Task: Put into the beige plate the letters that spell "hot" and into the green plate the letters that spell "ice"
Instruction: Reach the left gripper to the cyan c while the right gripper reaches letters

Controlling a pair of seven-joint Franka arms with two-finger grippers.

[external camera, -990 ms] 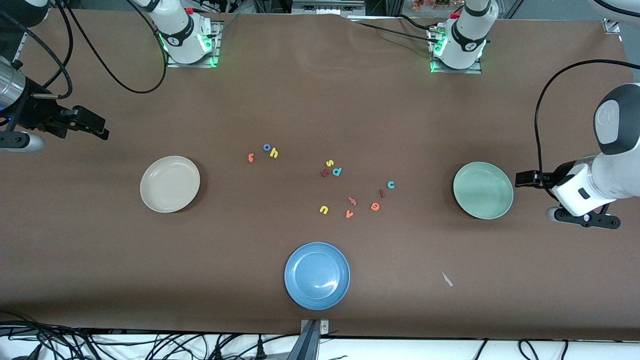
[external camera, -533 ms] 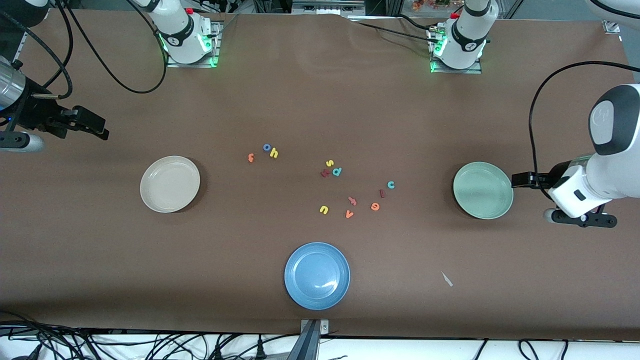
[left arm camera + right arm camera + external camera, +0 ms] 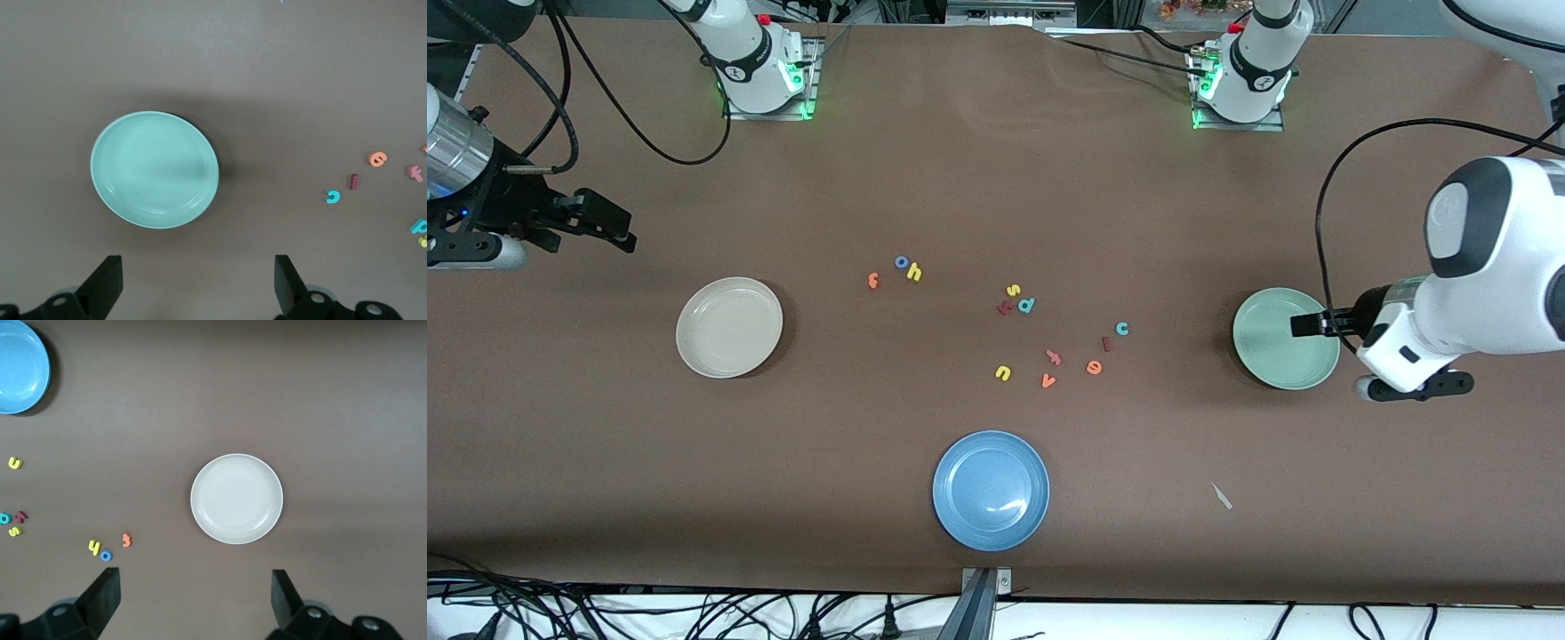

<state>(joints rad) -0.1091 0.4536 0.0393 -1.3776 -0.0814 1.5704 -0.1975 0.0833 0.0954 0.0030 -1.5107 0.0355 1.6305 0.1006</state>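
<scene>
The left gripper (image 3: 1303, 325) hangs over the green plate (image 3: 1272, 356), fingers spread wide, holding nothing. The right gripper (image 3: 618, 233) hangs over bare table near the beige plate (image 3: 729, 327), equally wide apart and empty. Between the plates lie the h (image 3: 913, 274), o (image 3: 902, 261), t (image 3: 873, 281), i (image 3: 1106, 344), c (image 3: 1122, 329) and e (image 3: 1094, 367).

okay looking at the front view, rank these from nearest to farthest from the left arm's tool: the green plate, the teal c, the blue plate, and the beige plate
1. green plate: directly under the open left tool, at the left arm's end of the table.
2. teal c: mid-table, beside the dark red i.
3. blue plate: nearest the front camera.
4. beige plate: toward the right arm's end.
</scene>
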